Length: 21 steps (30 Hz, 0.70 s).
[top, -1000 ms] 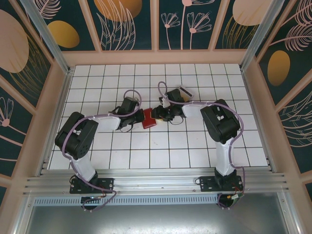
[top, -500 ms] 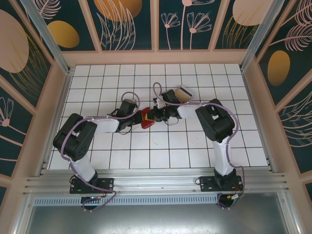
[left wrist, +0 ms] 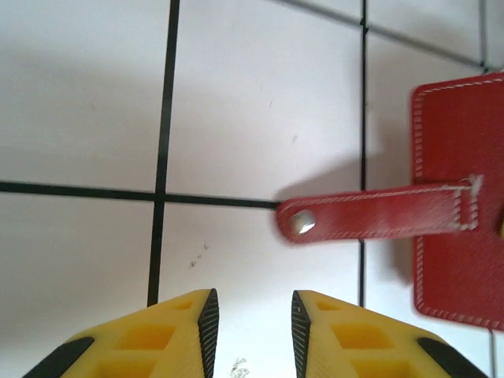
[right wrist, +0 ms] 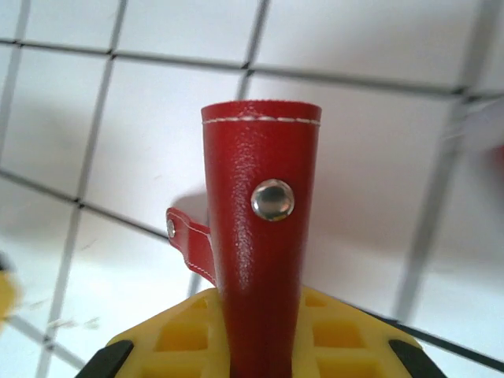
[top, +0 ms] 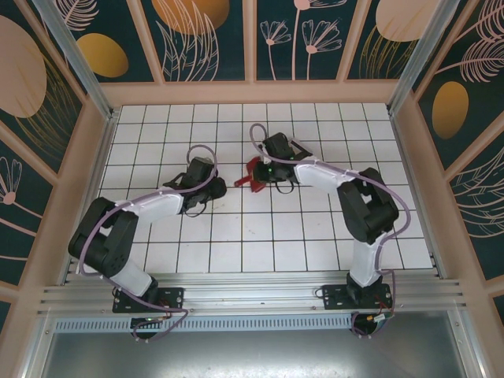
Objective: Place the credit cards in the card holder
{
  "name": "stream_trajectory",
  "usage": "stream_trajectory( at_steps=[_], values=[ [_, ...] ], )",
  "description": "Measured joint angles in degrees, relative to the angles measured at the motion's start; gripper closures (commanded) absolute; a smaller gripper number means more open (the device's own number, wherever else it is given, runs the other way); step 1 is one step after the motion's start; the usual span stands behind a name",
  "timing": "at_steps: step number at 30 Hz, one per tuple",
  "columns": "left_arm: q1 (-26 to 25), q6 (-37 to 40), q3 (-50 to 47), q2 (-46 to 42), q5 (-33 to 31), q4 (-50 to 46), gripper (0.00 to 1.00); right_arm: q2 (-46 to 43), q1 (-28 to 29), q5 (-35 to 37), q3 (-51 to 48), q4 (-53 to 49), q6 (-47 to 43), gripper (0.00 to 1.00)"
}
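Right wrist: right gripper clamps the card holder; left gripper, slightly parted, holds nothing, snap tab just ahead.

We are looking into a robotics lab test cell: a white gridded tabletop boxed in by a pale wooden frame holding dark botanical-print panels. An aluminium extrusion rail along the near edge carries the left arm and right arm.

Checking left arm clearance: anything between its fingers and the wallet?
No. Left wrist view shows bare tile between the left fingers and the wallet's strap.
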Motion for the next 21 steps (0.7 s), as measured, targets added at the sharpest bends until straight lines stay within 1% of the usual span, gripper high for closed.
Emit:
stream_trajectory(
  at_steps=[4,6,7,10,13,18,21],
  values=[
    [1.4,0.0,-0.1,-1.0,-0.3,0.1,0.65,-3.1,2.6,16.4,2.9,-5.7,-3.9,0.96],
    [2.1,0.0,-0.7,-1.2,-0.3,0.3,0.65,-4.0,4.3,23.6,3.9,-8.3,-5.5,0.94],
    [2.4,0.0,-1.1,-1.4,-0.3,0.3,0.65,-4.1,5.2,27.0,4.5,-9.7,-6.2,0.94],
    [3.4,0.0,-2.7,-2.1,0.0,0.3,0.65,-3.8,7.4,34.2,5.5,-13.2,-7.6,0.93],
    [4.2,0.0,-3.3,-2.3,0.6,0.3,0.65,-1.5,9.3,38.2,6.7,-15.6,-8.1,0.93],
    [5.1,0.2,-3.8,-3.0,0.8,0.6,0.63,6.6,13.0,38.1,8.1,-16.9,-7.9,0.91],
    [6.0,0.2,-5.0,-3.3,1.3,1.3,0.64,11.1,15.1,37.7,8.8,-17.4,-7.9,0.84]
  ],
)
